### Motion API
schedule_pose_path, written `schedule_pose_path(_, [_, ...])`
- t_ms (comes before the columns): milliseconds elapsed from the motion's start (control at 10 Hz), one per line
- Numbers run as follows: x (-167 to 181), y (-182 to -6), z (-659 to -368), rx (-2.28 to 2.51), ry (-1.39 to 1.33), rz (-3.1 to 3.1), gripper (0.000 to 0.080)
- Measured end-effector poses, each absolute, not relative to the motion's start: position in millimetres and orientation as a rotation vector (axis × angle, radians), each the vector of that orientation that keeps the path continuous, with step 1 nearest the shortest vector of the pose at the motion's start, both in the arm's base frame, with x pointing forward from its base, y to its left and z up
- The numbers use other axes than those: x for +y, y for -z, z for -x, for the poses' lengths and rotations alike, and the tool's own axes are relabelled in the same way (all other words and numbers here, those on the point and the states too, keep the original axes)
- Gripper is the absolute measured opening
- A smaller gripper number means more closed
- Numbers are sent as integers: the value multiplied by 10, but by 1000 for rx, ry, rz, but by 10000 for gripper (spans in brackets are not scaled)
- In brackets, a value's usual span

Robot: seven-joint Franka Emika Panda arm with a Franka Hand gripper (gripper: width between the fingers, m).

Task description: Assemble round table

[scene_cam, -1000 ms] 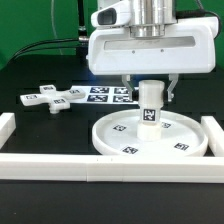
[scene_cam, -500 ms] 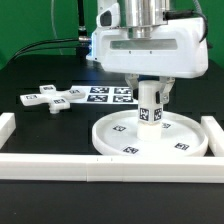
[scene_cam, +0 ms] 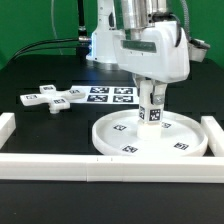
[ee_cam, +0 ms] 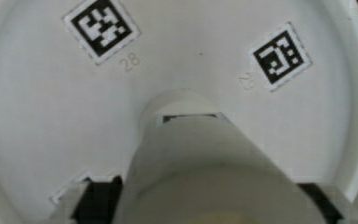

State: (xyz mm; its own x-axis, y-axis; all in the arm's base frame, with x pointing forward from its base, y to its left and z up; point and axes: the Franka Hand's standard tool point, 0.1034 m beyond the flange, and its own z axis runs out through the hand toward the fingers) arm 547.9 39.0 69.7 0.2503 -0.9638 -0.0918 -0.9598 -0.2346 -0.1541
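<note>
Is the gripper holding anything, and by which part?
The cylinder leg, clamped at its upper end by the gripper, with its lower end on the round disc.

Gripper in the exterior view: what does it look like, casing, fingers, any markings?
The gripper has a boxy, round-edged white casing below a silver-grey metal wrist cylinder. Its two short fingers look silver-grey. No tags or lettering show on it.

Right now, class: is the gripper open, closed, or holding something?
Gripper: jaws closed on the leg, which stands upright on the round disc.
</note>
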Motion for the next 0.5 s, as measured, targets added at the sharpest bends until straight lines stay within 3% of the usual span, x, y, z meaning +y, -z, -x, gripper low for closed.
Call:
schedule_pose_path(400, [400,-691,-5473,1933,11,2232,416])
schedule_pose_path(500, [401,-691,-5473,1878,18,2279,574])
